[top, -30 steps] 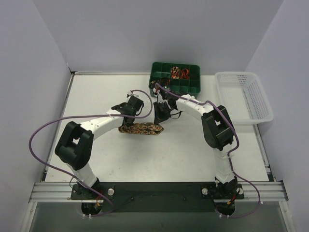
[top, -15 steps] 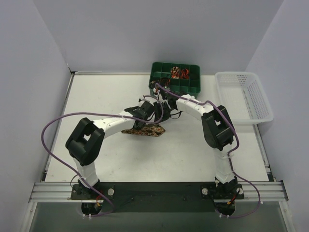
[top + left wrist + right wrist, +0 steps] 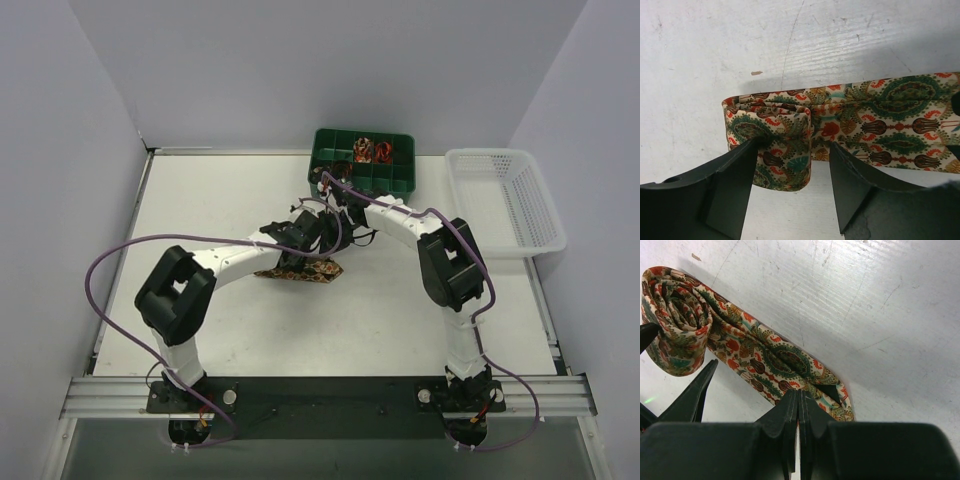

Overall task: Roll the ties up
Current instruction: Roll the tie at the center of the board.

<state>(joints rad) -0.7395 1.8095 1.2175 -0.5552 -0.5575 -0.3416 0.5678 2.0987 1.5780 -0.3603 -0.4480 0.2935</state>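
A narrow brown-gold fabric necktie (image 3: 300, 270) with a small red and green ornate pattern lies flat on the white table (image 3: 200, 220), at the centre of the overhead view. In the left wrist view, one end is wound into a loose coil (image 3: 782, 150) at lower centre. The unrolled strip runs off toward the right edge of the frame.

The left gripper (image 3: 795, 147) is spread apart, straddling that coil. The left-hand finger sits against the fabric, and the right-hand finger stands just clear of it, so the tie is released rather than pinched.

In the right wrist view, the right gripper (image 3: 799, 395) is clenched, its black fingertips pressed together with nothing between them. It hangs over the near edge of the strip at lower centre, and contact with the cloth cannot be judged. The pointed tip of the tie lies just to its right.

At the top of the overhead view sits a dark green plastic compartment tray (image 3: 395, 180). Small rolled ties (image 3: 368, 150) fill its upper middle cells. A white plastic mesh basket (image 3: 530, 200) stands just to the tray's right.
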